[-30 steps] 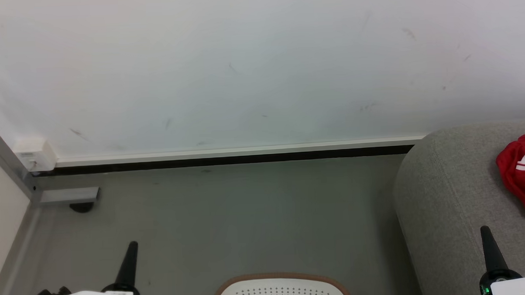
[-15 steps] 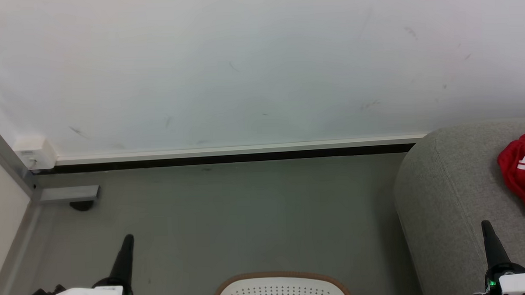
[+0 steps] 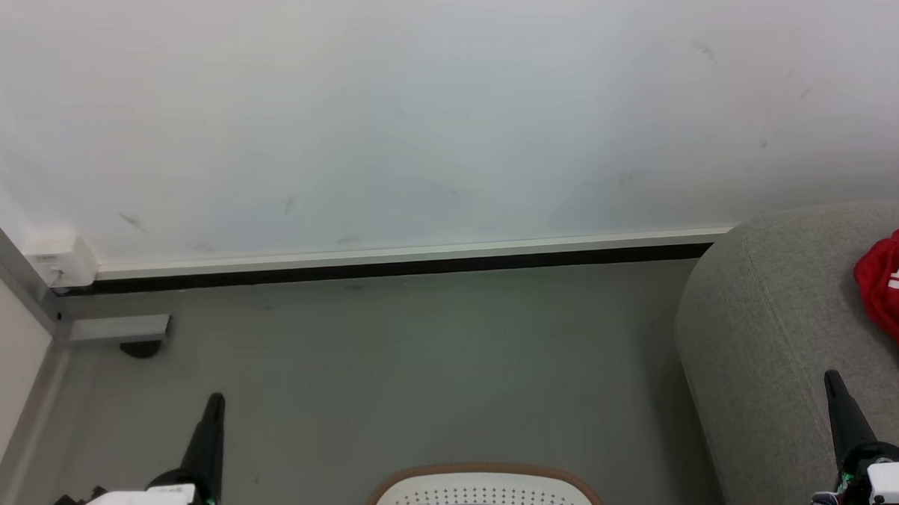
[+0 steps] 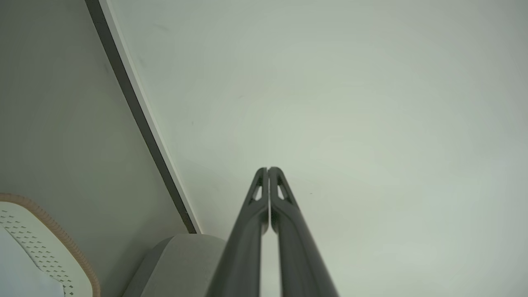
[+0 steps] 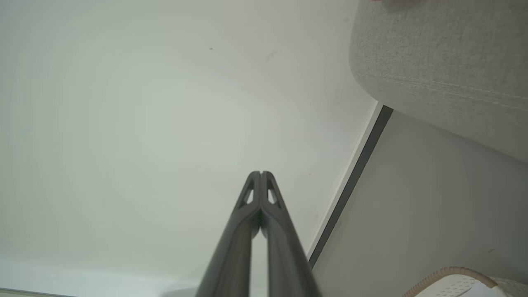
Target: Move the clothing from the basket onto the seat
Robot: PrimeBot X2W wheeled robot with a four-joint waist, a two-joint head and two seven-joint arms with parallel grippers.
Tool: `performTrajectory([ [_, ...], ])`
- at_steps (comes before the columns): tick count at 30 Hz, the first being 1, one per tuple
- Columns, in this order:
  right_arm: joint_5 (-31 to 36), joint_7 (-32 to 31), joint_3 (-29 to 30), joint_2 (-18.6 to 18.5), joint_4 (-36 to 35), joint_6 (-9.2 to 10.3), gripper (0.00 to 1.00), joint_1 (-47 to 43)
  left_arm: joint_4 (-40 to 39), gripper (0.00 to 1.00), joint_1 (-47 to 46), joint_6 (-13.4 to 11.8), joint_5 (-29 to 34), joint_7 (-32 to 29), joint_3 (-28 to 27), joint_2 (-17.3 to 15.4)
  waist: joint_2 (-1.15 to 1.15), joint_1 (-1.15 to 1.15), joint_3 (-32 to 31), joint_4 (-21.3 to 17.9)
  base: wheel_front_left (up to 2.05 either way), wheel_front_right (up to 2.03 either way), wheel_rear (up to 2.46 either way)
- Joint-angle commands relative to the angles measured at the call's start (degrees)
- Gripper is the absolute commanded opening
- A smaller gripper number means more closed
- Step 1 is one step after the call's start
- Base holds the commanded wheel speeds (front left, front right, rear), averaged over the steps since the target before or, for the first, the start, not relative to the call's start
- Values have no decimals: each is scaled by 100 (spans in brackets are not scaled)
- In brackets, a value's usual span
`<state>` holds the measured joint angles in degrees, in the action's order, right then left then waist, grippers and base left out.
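The grey floor [image 3: 394, 374] ran back to a dark skirting strip [image 3: 390, 269] under the white wall [image 3: 415, 119]. On it, at the near edge, stood the white perforated basket [image 3: 479, 497] with its brown rim. To the right, apart from the basket, stood the light-grey sofa [image 3: 766, 331]. A red jersey [image 3: 888, 297] with white stripes lay bunched on the sofa. At far left a grey metal bar [image 3: 116, 330] sat low over a dark foot [image 3: 140, 350] on the floor

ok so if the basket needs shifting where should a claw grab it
Probably the brown rim of the basket, on its far arc, coming down from above with one finger inside the perforated wall and one outside: it is a thin upright edge, open on top. The left claw and right claw are shut, so open first.
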<state>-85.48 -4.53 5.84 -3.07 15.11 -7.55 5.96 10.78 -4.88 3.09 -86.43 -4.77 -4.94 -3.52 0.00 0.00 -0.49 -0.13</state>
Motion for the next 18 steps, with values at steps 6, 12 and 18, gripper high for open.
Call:
performTrajectory([
  [6,-362,-90,19,-41,-30,11,0,116,-27,0,-106,76,-314,-88,-105,29,0,0,15,5,0,0,0],
  [12,-634,-136,21,-47,-33,11,0,145,-29,0,-138,103,-497,-153,-160,49,0,0,28,8,0,0,0],
  [18,-755,-170,18,-55,-37,12,0,167,-30,0,-149,124,-630,-191,-191,65,0,0,37,11,0,0,0],
])
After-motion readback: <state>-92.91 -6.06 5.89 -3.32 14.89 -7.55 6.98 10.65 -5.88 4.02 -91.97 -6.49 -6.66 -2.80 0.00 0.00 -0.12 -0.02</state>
